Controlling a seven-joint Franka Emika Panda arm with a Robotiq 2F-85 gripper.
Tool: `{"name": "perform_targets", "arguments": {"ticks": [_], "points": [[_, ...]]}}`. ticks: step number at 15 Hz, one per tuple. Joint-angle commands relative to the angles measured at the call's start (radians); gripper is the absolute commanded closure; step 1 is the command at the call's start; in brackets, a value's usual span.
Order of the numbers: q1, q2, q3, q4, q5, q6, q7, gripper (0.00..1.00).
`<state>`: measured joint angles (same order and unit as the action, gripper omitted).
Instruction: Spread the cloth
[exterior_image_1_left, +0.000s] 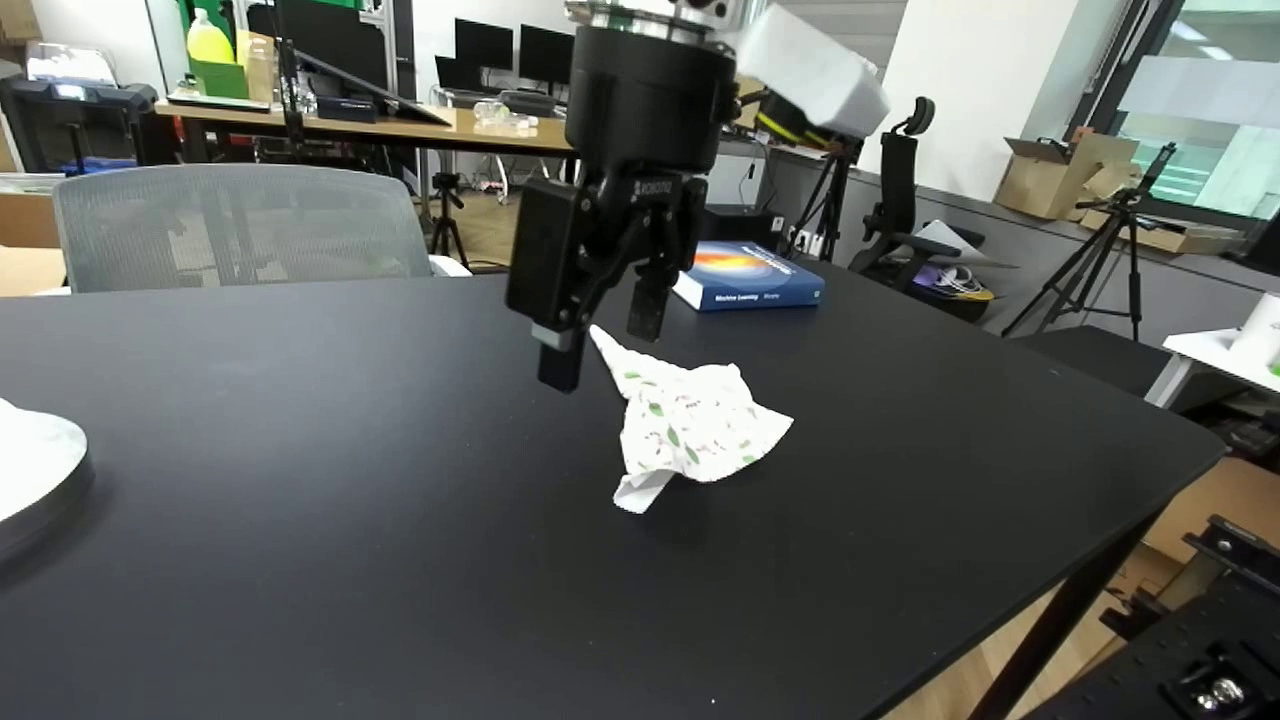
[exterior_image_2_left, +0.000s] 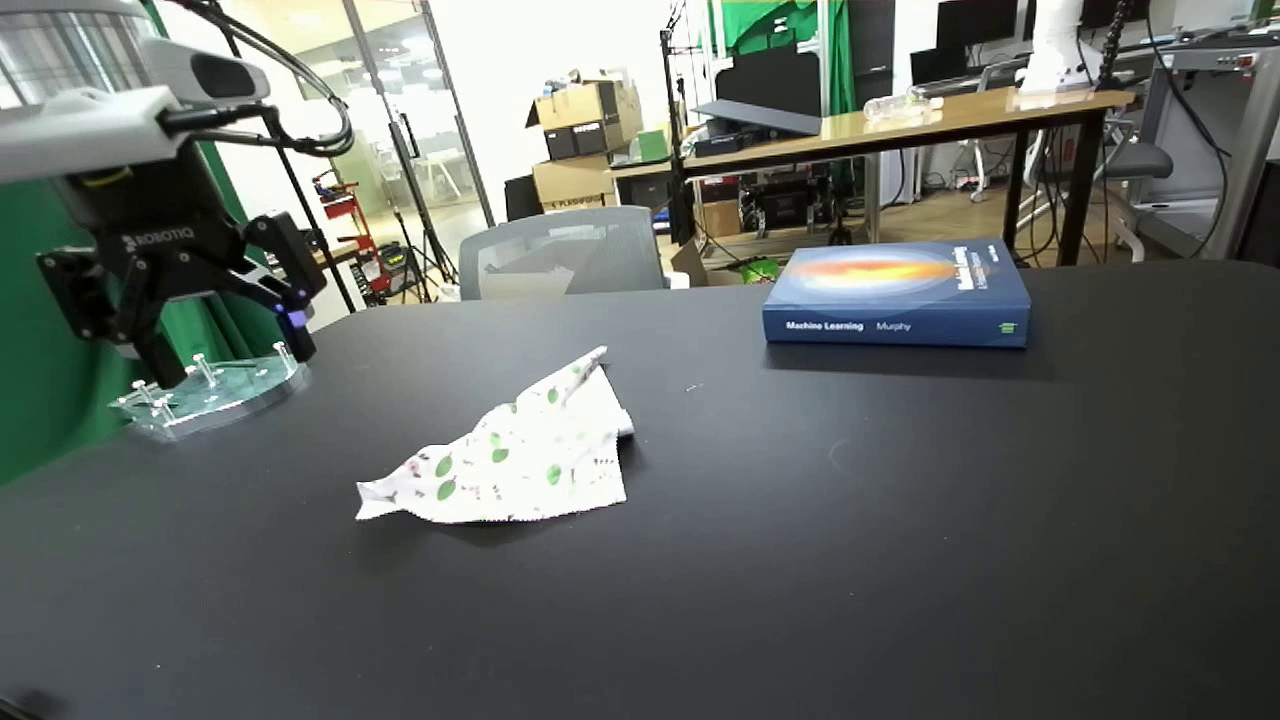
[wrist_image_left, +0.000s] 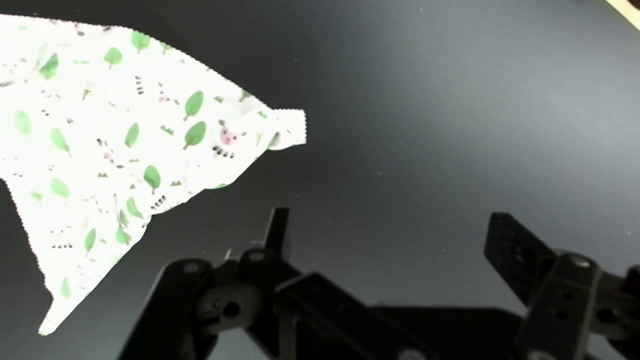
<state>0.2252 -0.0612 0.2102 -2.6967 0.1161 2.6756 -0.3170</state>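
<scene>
A white cloth with green leaf prints (exterior_image_1_left: 700, 425) lies crumpled and partly folded on the black table, with pointed corners sticking out. It also shows in an exterior view (exterior_image_2_left: 530, 450) and at the upper left of the wrist view (wrist_image_left: 125, 125), where the frame's left edge cuts it off. My gripper (exterior_image_1_left: 603, 350) is open, with nothing between its fingers, above the table. It is apart from the cloth, to its left in both exterior views (exterior_image_2_left: 235, 360). In the wrist view, the fingers (wrist_image_left: 390, 212) stand wide apart over bare tabletop, right of and below the cloth's near corner.
A thick blue book (exterior_image_2_left: 895, 295) lies on the table to the right of the cloth. A clear plate with upright bolts (exterior_image_2_left: 210, 390) is at the table's left side. A round white-topped object (exterior_image_1_left: 40, 460) is at the left frame edge. A grey chair (exterior_image_1_left: 240, 225) stands behind the table.
</scene>
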Motion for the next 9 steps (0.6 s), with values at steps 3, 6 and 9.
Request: {"name": "perform_targets", "arguments": {"ticks": [3, 6, 9], "points": [[-0.079, 0.079, -0.069, -0.007, -0.277, -0.048, -0.116, 0.00], [-0.089, 0.089, -0.070, -0.008, -0.277, -0.034, -0.098, 0.00], [-0.100, 0.096, -0.083, -0.005, -0.336, -0.035, -0.050, 0.00]]}}
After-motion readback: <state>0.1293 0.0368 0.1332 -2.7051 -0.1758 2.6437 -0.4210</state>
